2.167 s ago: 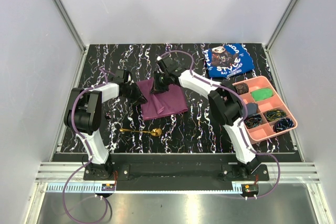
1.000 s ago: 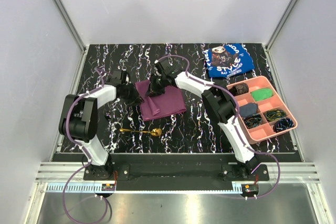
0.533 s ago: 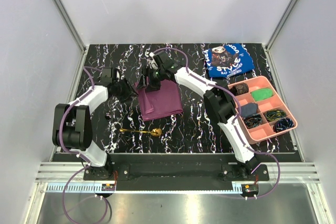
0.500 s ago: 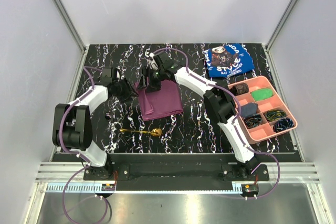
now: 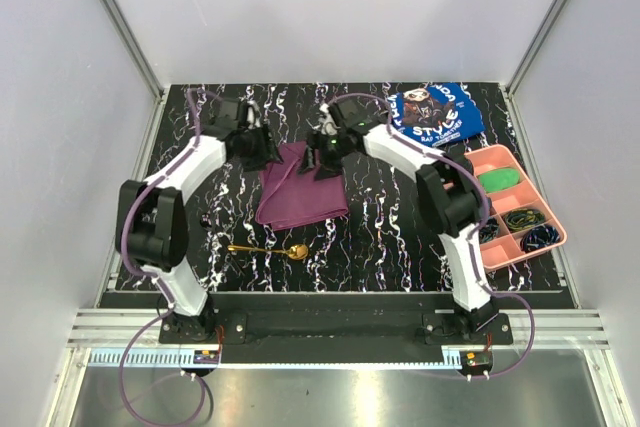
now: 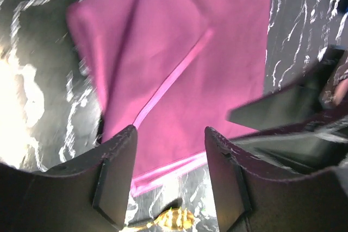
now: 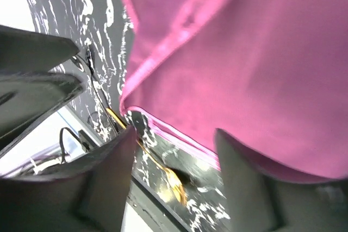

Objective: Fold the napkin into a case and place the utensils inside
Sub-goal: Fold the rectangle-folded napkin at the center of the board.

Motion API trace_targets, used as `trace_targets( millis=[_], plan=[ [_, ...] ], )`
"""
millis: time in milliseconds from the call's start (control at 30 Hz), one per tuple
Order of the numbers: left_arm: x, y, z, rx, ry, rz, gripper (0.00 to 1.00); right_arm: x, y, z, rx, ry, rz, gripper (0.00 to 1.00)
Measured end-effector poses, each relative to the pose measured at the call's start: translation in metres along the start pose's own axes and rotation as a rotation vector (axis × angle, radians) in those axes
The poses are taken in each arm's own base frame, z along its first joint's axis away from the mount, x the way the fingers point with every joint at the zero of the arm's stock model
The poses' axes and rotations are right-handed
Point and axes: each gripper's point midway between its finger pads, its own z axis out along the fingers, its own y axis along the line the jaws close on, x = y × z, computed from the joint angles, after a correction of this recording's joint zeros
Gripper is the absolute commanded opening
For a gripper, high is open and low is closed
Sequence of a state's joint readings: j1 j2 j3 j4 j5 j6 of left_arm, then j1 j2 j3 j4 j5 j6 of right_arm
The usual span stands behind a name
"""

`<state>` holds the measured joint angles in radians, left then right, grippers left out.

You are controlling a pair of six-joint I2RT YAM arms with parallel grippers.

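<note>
two open grippers over a folded napkin
left gripper hovers at its far-left corner, fingers spread, holding nothing; gold spoon lies just near of the cloth; right gripper hovers far-right, fingers likewise apart.

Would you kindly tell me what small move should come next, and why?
Probably move the right gripper to pinch the napkin at its right edge and fold again: it and the left gripper hang open, empty, and the spoon lies outside the cloth.
</note>
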<state>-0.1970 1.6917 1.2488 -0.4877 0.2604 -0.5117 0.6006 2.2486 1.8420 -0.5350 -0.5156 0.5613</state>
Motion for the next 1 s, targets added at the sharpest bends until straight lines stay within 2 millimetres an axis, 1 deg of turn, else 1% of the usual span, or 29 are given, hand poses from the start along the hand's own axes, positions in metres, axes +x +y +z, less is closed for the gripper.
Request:
trace_targets(
  millis=[33,67,133,200,267,367,533,600,767,867,967,1000],
  plan=[
    [0.000,-0.007,0.005,-0.010,0.010,0.033,0.56,-0.003,-0.007,-0.010,0.005,-0.014,0.011,0.61],
    [-0.002,-0.012,0.009,-0.021,0.016,0.060,0.56,-0.004,-0.014,-0.019,0.011,-0.025,0.022,0.55],
    [-0.003,-0.021,0.022,-0.056,0.029,0.131,0.57,-0.006,-0.027,-0.036,0.023,-0.046,0.040,0.47],
    [-0.002,-0.025,0.034,-0.098,0.042,0.193,0.59,-0.008,-0.039,-0.051,0.034,-0.068,0.051,0.42],
    [0.000,-0.025,0.044,-0.147,0.054,0.246,0.60,-0.005,-0.046,-0.057,0.040,-0.078,0.047,0.39],
    [-0.002,-0.022,0.054,-0.222,0.059,0.306,0.61,0.008,-0.052,-0.057,0.049,-0.058,0.041,0.35],
    [-0.013,-0.023,0.067,-0.308,0.030,0.365,0.59,0.031,-0.064,-0.048,0.069,-0.008,0.044,0.33],
    [-0.014,-0.026,0.073,-0.327,0.021,0.383,0.59,0.036,-0.068,-0.046,0.076,0.002,0.048,0.33],
    [-0.012,-0.029,0.086,-0.350,0.031,0.404,0.59,0.036,-0.067,-0.048,0.074,-0.001,0.040,0.32],
    [-0.010,-0.027,0.092,-0.366,0.039,0.412,0.57,0.034,-0.063,-0.051,0.067,-0.012,0.031,0.31],
    [-0.009,-0.021,0.097,-0.396,0.044,0.425,0.49,0.031,-0.060,-0.053,0.059,-0.024,0.024,0.29],
    [-0.009,-0.019,0.098,-0.408,0.046,0.430,0.42,0.030,-0.059,-0.053,0.056,-0.027,0.021,0.28]
  ],
)
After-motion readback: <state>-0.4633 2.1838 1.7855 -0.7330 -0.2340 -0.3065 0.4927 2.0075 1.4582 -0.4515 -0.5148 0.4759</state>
